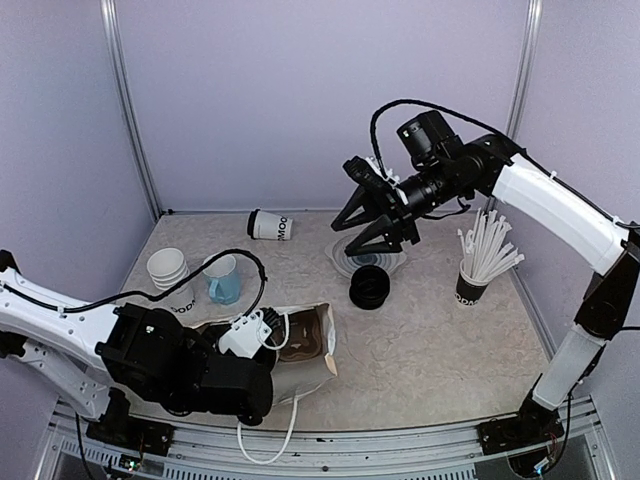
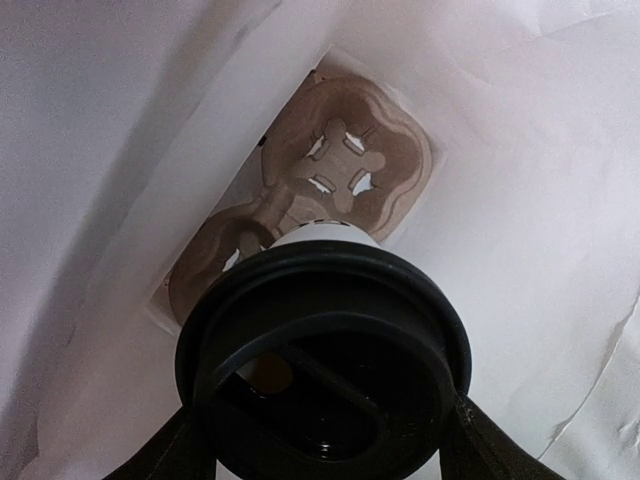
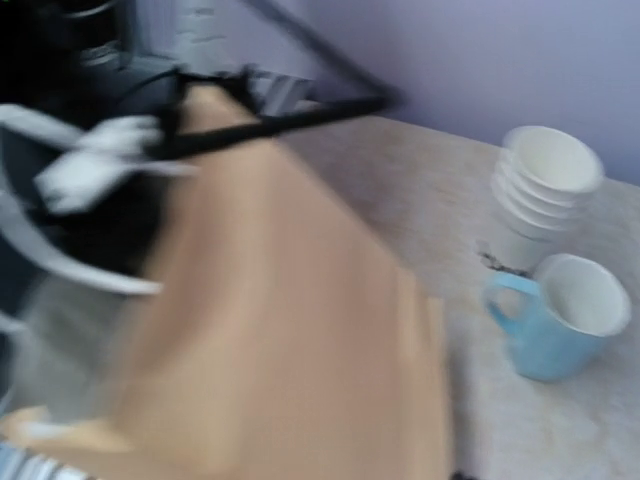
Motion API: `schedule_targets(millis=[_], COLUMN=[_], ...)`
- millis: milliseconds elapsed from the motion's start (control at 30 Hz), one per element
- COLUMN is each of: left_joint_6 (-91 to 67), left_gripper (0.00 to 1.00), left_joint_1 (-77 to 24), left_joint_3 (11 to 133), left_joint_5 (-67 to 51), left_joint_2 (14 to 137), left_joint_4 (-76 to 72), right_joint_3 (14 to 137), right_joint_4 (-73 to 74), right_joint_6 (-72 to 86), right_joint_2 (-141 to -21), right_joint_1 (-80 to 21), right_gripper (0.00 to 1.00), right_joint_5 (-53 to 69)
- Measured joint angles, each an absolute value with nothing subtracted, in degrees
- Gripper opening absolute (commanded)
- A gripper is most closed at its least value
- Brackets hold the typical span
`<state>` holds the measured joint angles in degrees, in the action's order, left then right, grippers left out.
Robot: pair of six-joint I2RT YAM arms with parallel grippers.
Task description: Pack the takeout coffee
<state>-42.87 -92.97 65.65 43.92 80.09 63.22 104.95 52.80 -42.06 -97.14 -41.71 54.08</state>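
A paper bag (image 1: 315, 372) stood upright at seven o'clock on the surface (image 1: 440, 340). At its bottom sat a brown pulp cup carrier (image 2: 345, 165). The takeout coffee (image 2: 322, 236) was inside the bag, near the carrier, with its black lid (image 2: 320, 370) facing the wrist camera. The left fingers (image 2: 482, 450) gripped it at either side. It was probably light and thin-walled and would crush easily, so the stiffer band under the lid was the safest hold. The right fingers (image 1: 375, 238) hung spread and empty at one o'clock.
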Motion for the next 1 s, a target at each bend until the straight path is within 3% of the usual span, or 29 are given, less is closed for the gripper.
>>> schedule_targets(millis=[367,1000], left_joint_6=[-40.25,-39.99], left_gripper=[0.42,0.42], left_joint_1=[-90.98,-90.76], left_joint_3=[63.88,63.79], left_joint_5=[43.27,42.33], left_joint_2=[77.28,78.81], left_joint_4=[59.07,56.75], right_joint_3=[102.15,102.89], right_joint_4=[58.02,53.3], right_joint_6=[-45.39,-42.04], right_joint_2=[-95.31,-98.56], right_joint_1=[-56.82,-66.52], right_gripper=[0.51,0.5], right_joint_5=[45.76,38.48])
